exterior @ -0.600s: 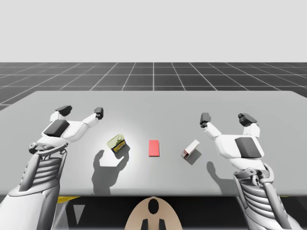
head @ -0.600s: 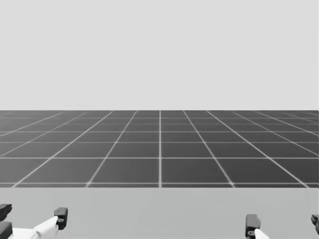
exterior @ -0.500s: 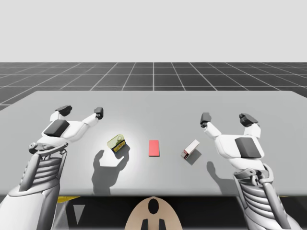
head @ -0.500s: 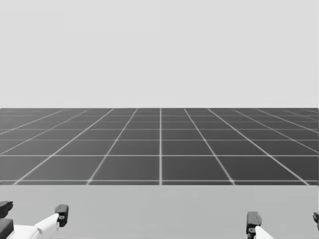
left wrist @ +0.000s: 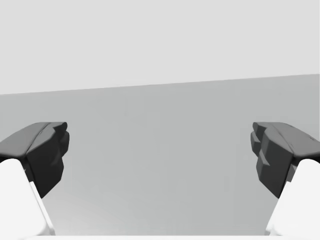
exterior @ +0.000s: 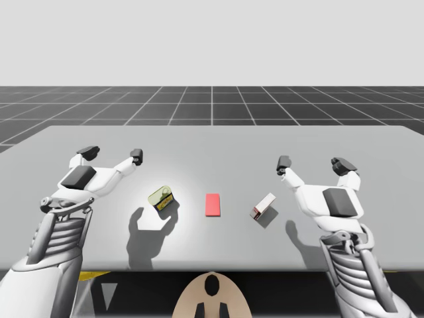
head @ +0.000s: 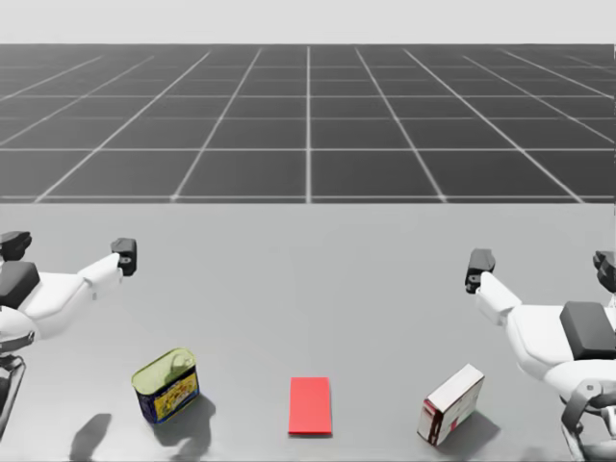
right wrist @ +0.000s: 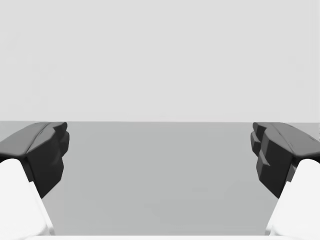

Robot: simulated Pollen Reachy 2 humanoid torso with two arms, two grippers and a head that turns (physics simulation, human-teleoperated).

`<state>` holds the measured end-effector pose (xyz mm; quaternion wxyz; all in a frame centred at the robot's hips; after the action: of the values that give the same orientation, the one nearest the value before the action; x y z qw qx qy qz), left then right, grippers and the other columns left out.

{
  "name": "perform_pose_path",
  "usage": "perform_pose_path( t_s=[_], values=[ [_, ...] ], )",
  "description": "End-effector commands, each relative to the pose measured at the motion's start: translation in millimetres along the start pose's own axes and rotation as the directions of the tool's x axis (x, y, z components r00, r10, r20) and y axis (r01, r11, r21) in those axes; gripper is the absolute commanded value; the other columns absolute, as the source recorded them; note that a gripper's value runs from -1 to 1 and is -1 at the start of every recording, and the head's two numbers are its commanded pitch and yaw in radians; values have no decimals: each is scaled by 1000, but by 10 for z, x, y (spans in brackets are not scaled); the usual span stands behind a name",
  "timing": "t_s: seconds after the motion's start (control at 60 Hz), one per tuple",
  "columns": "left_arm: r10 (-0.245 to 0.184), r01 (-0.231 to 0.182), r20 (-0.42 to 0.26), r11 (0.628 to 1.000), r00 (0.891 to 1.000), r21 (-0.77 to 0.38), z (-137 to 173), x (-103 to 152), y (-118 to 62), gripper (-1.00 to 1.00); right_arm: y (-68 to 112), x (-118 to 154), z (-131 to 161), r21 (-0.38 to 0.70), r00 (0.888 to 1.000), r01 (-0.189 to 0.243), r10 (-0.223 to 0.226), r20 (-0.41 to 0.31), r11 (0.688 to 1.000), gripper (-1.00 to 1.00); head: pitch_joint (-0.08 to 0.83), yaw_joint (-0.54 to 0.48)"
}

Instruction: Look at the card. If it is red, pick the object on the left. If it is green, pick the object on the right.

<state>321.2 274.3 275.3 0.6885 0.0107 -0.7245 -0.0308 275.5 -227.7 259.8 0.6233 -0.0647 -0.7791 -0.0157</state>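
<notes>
**A:** What had changed just then?

**B:** Only my head had turned; it had tipped downward. A moment before, the head view held the dark floor grid and little more than my fingertips. Now it took in the grey table [exterior: 212, 142] and everything lying on it. In the high view neither the arms nor the objects had shifted.

**A:** What did that mean for the task?

**B:** The looking step was done, as I judged it. The flat rectangular red card [head: 310, 405] lay in the middle. It was plainly red, not green, so the object on the left was the one to pick.

**A:** Which object was that, and where was it?

**B:** It was the low yellow-green metal tin with a blue-and-yellow label [head: 166, 386]. It sat on the table left of the card and apart from it. It was near my left gripper [exterior: 112, 154] but not touching it, and somewhat closer to my torso than the fingertips.

**A:** And the jaws?

**B:** The left ones were spread wide with nothing between them. My right gripper [exterior: 313, 163] was spread just as wide over bare table. It was near the white cardboard box with red trim [head: 450, 404], which lay right of the card.

**A:** And the count?

**B:** There was one card, one tin and one box, with two arms and two grippers. Nothing had been grasped yet.
</notes>
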Motion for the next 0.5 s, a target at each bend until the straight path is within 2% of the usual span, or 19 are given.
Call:
perform_pose_path(
  t_s=[0.017, 0.333, 0.5],
  values=[
    [-6, 6, -1, 1000, 1000, -1, -2, -2, 4, -1000, 36, -35, 7, -5, 1000, 4, -4, -11, 1000, -1000, 456, 4],
    [-10, 10, -3, 1000, 1000, -4, 0, 4, -2, -1000, 48, -35, 8, -1, 1000, -2, 2, -11, 1000, -1000, 713, 2],
    [-9, 9, -2, 1000, 1000, -5, 0, 11, -5, -1000, 51, -42, 6, 2, 1000, -7, 7, -12, 1000, -1000, 779, -4]
  ],
)
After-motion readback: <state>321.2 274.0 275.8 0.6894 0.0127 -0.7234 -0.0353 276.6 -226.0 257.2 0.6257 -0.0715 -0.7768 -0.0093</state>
